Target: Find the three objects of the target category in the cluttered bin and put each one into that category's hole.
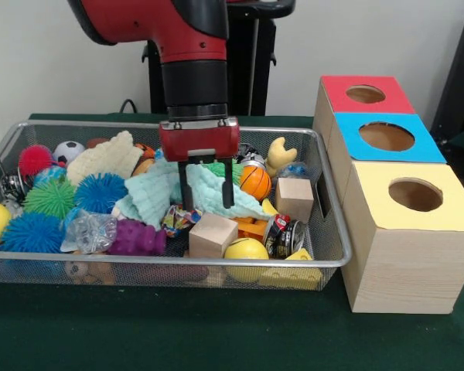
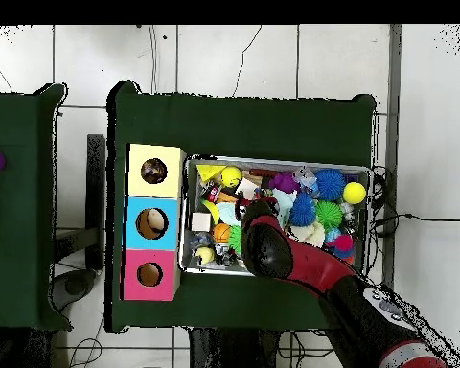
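Note:
The wire mesh bin (image 1: 334,261) is full of toys; it also shows in the overhead view (image 2: 278,160). My gripper (image 1: 206,199) hangs over the bin's middle, open. Its two black fingers (image 1: 185,189) point down, their tips against a mint green cloth (image 1: 151,197). A small multi-coloured lump (image 1: 178,220) lies just below the left finger, half under the cloth; it may be a rope ball, I cannot tell. No other rope ball shows clearly. Three wooden boxes with holes stand beside the bin: red (image 1: 365,94), blue (image 1: 387,137), yellow (image 1: 415,195).
The bin holds blue and green spiky balls (image 1: 99,192), a pink one (image 1: 35,159), yellow balls (image 1: 245,250), wooden cubes (image 1: 213,235), a small basketball (image 1: 255,182), a can (image 1: 284,236), a purple toy (image 1: 137,238) and a cream cloth (image 1: 104,158). In the overhead view my arm (image 2: 310,268) covers the bin's near side.

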Robot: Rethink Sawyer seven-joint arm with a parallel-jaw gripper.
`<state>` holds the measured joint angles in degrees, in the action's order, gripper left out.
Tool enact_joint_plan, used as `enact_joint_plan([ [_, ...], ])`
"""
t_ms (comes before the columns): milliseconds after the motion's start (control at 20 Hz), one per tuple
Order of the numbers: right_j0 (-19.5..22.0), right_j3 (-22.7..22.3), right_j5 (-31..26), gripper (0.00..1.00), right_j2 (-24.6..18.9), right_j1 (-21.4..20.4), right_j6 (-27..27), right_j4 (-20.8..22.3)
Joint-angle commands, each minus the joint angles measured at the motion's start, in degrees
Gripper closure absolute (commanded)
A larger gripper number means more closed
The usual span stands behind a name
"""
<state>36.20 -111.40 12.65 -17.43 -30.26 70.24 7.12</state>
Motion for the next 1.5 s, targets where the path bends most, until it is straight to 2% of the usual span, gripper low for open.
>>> enact_joint_plan([
  [50,-1.48,3.37,3.78,0.0,0.7,0.98,14.23,-1.74],
  [800,3.11,6.67,3.6,0.0,-2.57,5.31,11.97,2.15],
  [1150,5.3,7.36,1.49,0.0,-4.23,5.56,10.62,3.49],
  [1500,5.73,6.86,-0.09,0.0,-4.54,4.35,10.44,3.25],
])
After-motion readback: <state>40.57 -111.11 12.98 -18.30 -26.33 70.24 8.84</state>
